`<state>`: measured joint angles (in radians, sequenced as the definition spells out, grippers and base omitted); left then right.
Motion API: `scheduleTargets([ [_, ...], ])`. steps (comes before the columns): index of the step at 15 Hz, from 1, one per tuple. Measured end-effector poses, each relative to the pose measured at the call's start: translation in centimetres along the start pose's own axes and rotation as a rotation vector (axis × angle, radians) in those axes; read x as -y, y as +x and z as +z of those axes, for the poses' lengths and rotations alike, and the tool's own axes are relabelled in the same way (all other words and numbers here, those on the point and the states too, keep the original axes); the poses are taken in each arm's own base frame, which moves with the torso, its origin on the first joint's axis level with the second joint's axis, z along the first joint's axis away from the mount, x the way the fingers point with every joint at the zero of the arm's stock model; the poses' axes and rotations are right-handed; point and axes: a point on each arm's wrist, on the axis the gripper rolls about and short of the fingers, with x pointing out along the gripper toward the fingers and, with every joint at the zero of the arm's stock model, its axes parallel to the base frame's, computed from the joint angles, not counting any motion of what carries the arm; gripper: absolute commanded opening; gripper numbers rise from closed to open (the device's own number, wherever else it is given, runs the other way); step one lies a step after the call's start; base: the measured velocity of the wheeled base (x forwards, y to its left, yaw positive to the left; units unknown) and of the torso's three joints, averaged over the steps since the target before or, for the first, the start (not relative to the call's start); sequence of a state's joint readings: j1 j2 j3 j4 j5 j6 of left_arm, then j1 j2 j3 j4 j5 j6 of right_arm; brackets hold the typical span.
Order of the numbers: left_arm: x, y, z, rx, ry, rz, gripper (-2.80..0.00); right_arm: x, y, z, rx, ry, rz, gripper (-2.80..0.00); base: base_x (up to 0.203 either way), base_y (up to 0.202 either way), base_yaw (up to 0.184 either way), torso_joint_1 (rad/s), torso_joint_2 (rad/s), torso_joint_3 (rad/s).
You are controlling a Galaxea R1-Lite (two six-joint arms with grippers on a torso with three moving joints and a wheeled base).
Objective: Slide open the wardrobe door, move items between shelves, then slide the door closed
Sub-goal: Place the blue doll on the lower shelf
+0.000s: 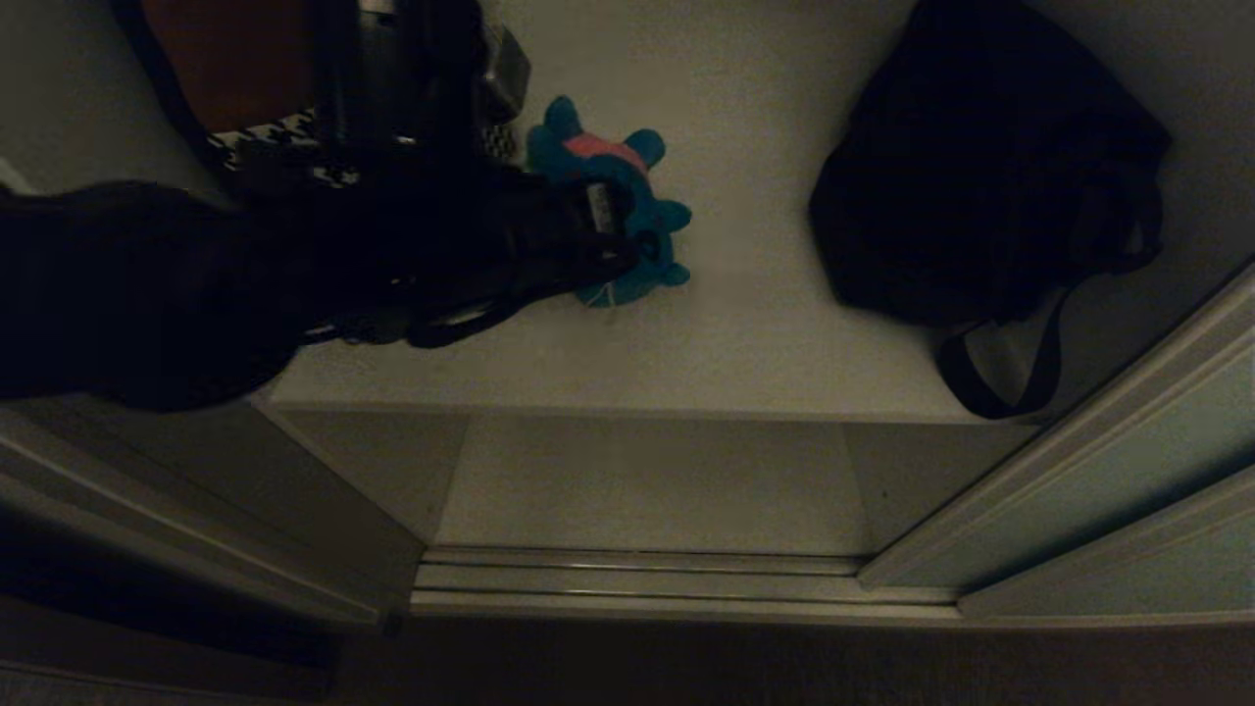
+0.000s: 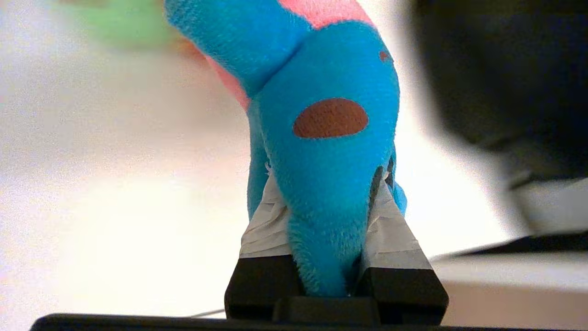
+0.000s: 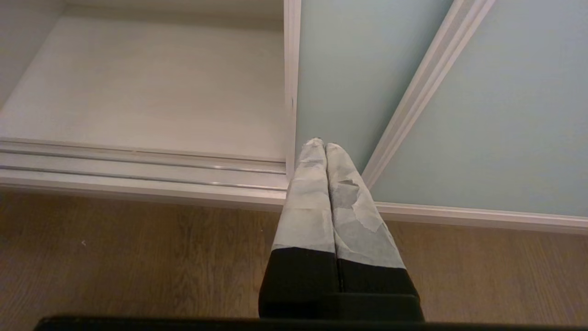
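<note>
L end effector (image 2: 324, 230) round teal toy (image 2: 326, 151)

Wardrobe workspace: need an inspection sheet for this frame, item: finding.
Surface: upper white shelf carries the toy and bag; lower shelf shows nothing on its visible part.
Job's things: teal-blue plush toy on the upper shelf, clamped by one limb; sliding wardrobe door slid aside at the right.
Clutter: black strapped bag right of the toy; houndstooth cushion behind the left arm.
Grippers: left gripper shut on the toy; right gripper shut, holding nothing, above the wooden floor by the door track.
Cables: nothing seen.
Surroundings: floor, track, wardrobe side walls and pale green door panels.
</note>
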<state>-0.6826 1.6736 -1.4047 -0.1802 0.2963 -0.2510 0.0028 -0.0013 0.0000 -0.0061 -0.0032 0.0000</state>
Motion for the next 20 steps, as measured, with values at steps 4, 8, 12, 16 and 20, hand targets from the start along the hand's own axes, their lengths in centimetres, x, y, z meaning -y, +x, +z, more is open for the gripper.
scheduleTargets([
  [4, -3.2, -8.3, -0.6, 0.024, 0.206, 0.173, -2.80, 0.0, 0.0, 0.0, -0.001, 0.000, 0.000, -2.80, 0.000, 0.000, 0.000, 0.000, 0.00, 0.000],
  [8, -7.8, -16.0, -1.9, 0.077, 0.269, 0.399, -2.80, 0.0, 0.0, 0.0, -0.001, 0.000, 0.000, -2.80, 0.000, 0.000, 0.000, 0.000, 0.00, 0.000],
  [12, -11.1, -23.3, -3.9, 0.186, 0.241, 0.596, -2.80, 0.0, 0.0, 0.0, -0.001, 0.000, 0.000, -2.80, 0.000, 0.000, 0.000, 0.000, 0.00, 0.000],
  [16, -12.4, -29.1, -8.4, 0.282, 0.241, 0.739, -2.80, 0.0, 0.0, 0.0, 0.000, 0.000, 0.000, -2.80, 0.000, 0.000, 0.000, 0.000, 0.00, 0.000],
  [20, -13.2, -30.4, -14.4, 0.270, 0.262, 0.735, -2.80, 0.0, 0.0, 0.0, 0.000, 0.000, 0.000, -2.80, 0.000, 0.000, 0.000, 0.000, 0.00, 0.000],
])
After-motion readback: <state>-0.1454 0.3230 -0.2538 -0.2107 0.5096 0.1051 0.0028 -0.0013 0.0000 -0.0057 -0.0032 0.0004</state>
